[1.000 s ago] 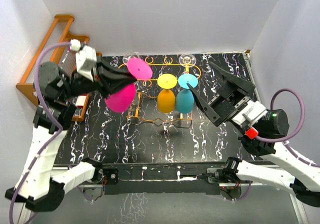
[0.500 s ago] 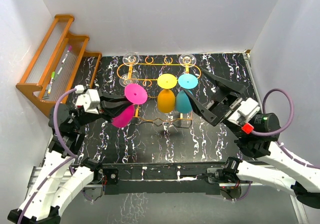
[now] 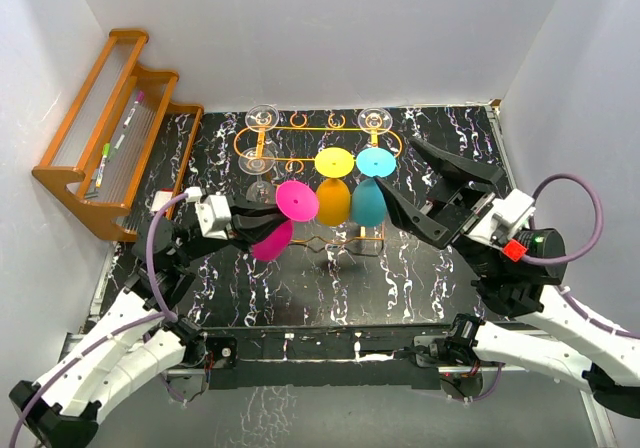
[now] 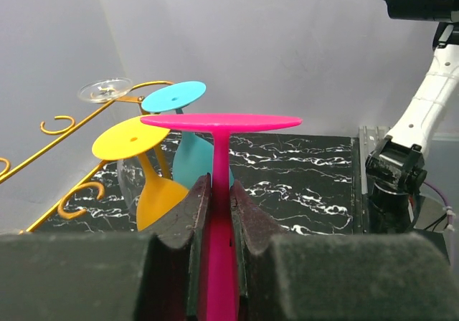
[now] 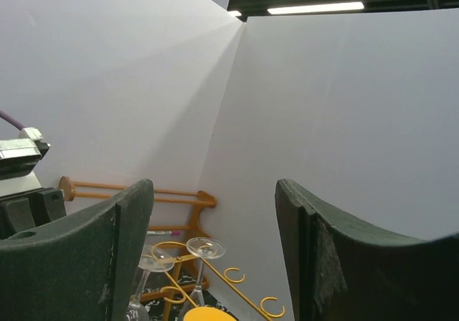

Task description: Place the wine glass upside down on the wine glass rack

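Right now the wine glass rack (image 3: 300, 129) stands at the back middle of the black marbled table (image 3: 420, 278), and it is already partly filled. A yellow glass (image 3: 333, 200) and a teal glass (image 3: 368, 204) hang from it side by side, feet flat on the top wires and bowls down. Three clear glasses (image 3: 262, 116) hang there too, two at the far corners and one at the left end. Off to the left, the wooden shelf (image 3: 128, 38) holds a few markers (image 3: 133, 108) lying along its steps.

My left gripper (image 3: 268, 220) is clamped on the stem of the pink wine glass (image 3: 297, 199). In the left wrist view both fingers (image 4: 183, 217) press the stem from either side, below the foot. The glass is in the air at the rack's near left corner, not hung on any wire. Its foot is uppermost and its bowl lowest, so it is inverted, though its long axis leans: the foot tips toward the rack and the bowl trails toward the near edge of the table. From above, the pink foot sits right beside the yellow bowl; whether they touch I cannot tell.

My right gripper (image 3: 398, 165) hovers to the right of the rack, near the teal glass, its jaws spread wide with nothing between them.
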### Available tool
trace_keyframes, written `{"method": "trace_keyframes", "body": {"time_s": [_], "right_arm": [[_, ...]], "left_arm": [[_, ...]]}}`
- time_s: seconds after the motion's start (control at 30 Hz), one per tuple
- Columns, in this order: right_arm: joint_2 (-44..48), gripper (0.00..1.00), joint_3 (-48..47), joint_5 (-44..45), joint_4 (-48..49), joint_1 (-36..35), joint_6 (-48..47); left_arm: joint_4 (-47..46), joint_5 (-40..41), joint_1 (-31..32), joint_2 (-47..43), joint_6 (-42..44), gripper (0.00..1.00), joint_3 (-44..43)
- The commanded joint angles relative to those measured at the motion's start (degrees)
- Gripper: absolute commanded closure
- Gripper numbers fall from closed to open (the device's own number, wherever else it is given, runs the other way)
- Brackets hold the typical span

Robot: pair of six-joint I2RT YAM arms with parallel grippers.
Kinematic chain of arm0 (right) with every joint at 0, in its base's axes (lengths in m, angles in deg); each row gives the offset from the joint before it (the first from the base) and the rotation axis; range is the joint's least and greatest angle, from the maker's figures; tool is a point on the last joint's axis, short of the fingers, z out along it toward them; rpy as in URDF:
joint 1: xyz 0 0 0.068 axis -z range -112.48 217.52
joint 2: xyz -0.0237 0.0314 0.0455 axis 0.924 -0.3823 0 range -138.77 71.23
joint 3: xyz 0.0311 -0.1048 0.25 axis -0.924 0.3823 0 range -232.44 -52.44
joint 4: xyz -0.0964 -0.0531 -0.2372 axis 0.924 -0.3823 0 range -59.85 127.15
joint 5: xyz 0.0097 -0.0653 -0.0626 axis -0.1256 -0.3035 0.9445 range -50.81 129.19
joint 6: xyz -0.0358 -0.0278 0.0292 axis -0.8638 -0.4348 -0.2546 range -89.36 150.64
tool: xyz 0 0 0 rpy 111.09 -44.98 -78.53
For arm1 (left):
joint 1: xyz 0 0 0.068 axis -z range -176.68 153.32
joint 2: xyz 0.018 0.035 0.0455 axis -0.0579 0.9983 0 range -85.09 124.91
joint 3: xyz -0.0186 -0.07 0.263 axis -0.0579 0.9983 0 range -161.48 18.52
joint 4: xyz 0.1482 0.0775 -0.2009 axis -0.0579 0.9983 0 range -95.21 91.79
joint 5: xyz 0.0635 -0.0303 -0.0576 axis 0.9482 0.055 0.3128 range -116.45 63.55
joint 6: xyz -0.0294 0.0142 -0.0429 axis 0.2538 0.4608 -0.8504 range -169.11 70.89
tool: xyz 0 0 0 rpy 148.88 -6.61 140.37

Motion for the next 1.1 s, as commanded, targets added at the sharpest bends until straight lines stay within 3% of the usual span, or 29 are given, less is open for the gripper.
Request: {"method": "trace_keyframes", "body": {"time_s": [0.0,0.23,0.43,0.77,1.07], "right_arm": [[-1.69,0.29,-2.53,1.43,1.50,-0.27,1.17],[-2.17,0.29,-2.68,2.67,1.42,-0.27,0.85],[-2.00,0.28,-2.70,3.72,0.84,-0.27,-0.04],[-2.37,0.28,-3.34,3.32,0.61,-0.26,0.01],[-1.34,0.28,-2.96,3.10,-0.39,-0.23,0.64]], "left_arm": [[-6.70,8.15,4.17,1.77,3.37,1.00,1.24],[-15.37,20.94,5.77,3.67,4.70,1.00,4.83],[-21.28,26.46,8.01,2.47,11.30,1.00,9.68],[-33.87,31.32,11.17,4.10,20.73,1.00,17.93],[-34.09,33.65,12.62,7.53,21.05,1.00,16.42]]}}
